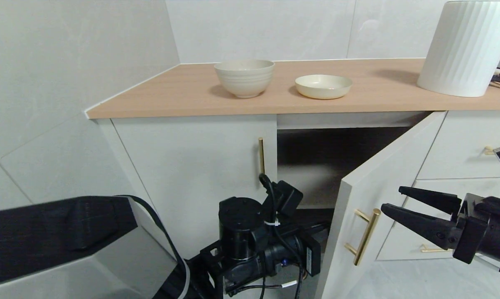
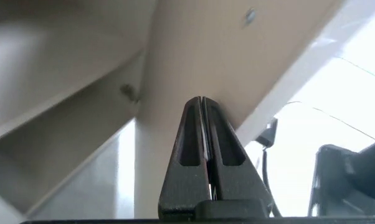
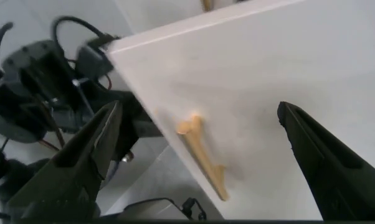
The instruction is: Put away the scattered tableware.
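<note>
Cream ribbed bowl (image 1: 244, 77), empty shallow dish (image 1: 323, 86) on tabletop (image 1: 171, 97); right tool (image 1: 393, 198) wide by door handle (image 1: 364, 236), left tool (image 2: 202, 99) pinched closed.

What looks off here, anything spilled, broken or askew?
Nothing spilled or damaged. The bowl and shallow dish sit upright on the counter; the cabinet door hangs open, with the right gripper by its handle.

The bowl (image 1: 244, 77) was cream with faint ringed ridges, the dish (image 1: 323, 86) plain cream; the counter (image 1: 158, 101) was tan wood-grain (cabinet door (image 1: 383, 178) white, handle (image 1: 364, 236) gold).
</note>
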Tool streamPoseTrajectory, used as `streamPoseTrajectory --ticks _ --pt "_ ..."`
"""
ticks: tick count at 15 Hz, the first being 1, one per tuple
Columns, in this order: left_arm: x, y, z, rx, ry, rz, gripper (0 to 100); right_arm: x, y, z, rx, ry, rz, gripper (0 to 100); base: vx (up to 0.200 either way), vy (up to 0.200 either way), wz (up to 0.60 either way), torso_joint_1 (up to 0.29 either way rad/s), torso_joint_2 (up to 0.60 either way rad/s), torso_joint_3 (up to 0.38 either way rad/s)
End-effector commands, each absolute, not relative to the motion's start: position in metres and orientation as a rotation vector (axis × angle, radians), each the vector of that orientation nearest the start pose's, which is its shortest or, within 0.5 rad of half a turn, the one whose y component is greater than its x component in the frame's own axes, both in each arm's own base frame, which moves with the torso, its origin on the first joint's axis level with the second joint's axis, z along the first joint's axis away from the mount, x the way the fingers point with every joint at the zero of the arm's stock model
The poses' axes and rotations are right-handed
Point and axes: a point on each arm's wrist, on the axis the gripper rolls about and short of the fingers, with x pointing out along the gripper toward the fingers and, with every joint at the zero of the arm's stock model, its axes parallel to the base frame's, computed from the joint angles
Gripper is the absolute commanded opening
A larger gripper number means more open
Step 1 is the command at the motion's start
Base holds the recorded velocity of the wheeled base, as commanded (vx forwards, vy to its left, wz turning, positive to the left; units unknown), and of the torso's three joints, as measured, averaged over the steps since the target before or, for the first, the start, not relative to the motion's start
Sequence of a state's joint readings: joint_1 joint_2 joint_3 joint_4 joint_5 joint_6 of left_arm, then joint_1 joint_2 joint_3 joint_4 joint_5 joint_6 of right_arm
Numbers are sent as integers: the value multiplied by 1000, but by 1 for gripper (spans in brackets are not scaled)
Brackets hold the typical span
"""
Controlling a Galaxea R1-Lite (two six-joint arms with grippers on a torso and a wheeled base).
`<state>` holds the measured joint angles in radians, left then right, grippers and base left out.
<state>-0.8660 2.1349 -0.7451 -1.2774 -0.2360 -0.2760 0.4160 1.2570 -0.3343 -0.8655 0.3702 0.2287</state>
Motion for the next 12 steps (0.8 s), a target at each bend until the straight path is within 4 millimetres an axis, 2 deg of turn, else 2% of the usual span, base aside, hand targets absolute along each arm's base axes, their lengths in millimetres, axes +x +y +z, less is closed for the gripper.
streamPoseTrajectory --ticks 1,7,10,12 --pt "239 -289 86 -212 258 -1074 0 152 77 193 216 112 782 100 0 0 0 0 0 0" --pt "247 -297 96 -207 266 -1031 0 145 73 208 221 38 788 100 0 0 0 0 0 0" --pt "249 -301 97 -209 260 -1033 0 140 71 216 225 -6 788 100 -200 0 0 6 1 1" --pt "254 -306 98 -208 262 -1033 0 137 69 221 234 -25 792 100 0 0 0 0 0 0"
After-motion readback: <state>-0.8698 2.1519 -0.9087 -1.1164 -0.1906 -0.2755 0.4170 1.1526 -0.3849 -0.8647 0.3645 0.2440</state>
